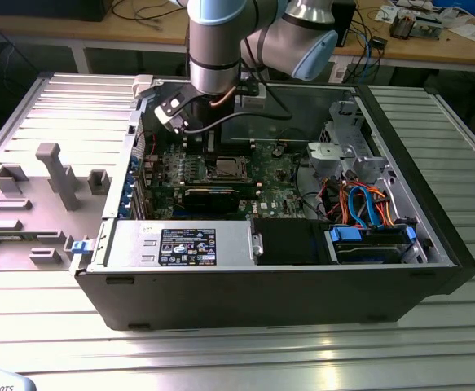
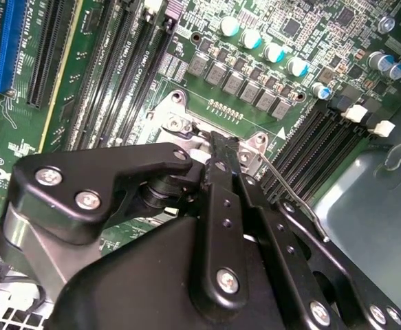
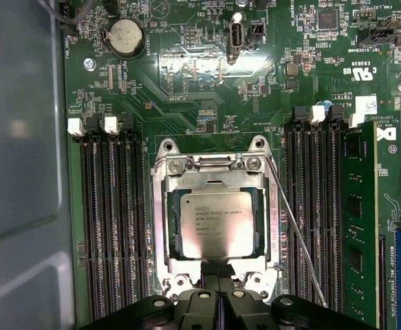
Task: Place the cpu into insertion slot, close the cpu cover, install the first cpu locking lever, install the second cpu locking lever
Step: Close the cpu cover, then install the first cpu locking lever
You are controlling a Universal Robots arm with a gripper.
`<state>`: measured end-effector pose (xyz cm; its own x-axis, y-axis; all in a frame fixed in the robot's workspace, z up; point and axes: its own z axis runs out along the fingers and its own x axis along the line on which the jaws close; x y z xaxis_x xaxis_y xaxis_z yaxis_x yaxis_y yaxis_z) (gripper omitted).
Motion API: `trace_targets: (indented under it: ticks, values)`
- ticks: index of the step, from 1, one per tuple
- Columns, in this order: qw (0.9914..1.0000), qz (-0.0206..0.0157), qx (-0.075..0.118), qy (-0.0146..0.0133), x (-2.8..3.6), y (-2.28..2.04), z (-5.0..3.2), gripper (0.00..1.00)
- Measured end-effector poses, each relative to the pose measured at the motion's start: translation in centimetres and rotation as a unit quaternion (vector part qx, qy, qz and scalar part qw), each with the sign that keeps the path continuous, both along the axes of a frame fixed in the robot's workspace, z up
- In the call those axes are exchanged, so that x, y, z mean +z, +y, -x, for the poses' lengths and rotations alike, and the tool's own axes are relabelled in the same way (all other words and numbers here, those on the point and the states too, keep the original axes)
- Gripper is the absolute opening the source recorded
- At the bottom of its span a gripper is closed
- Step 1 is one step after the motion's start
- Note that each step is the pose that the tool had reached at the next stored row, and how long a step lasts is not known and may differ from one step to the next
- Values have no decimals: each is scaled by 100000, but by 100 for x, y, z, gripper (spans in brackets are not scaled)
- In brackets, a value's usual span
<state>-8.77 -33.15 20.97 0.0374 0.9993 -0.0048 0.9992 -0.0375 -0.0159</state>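
Motherboard [image 3: 186,75] bears the cpu [image 3: 217,223] framed by the cpu cover [image 3: 160,220], closed hand [image 3: 219,269] at its edge.

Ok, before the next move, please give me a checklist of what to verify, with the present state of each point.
1. cpu seated: ok, it lies flat in the window of the cpu cover.
2. cpu cover down: ok, it looks flat around the chip.
3. Wire lever latched: not ok, it stands out slanted, away from the cover.
4. Hand shut: ok, fingers together at the cover's edge.
5. Hand touching the cover: cannot tell.
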Motion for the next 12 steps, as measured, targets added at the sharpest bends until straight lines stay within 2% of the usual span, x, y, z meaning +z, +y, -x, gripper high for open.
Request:
trace_targets:
  ticks: [2,3,4,5,12]
  values:
    - [100000,-6,1,-4,9,0,0,11]
    - [100000,0,1,-1,17,0,-31,11]
    - [99992,-6,1266,-2,14,0,-181,11]
    - [99983,3,1843,-1,13,-1,-221,11]
    - [99974,-1,2289,-3,13,0,-231,11]
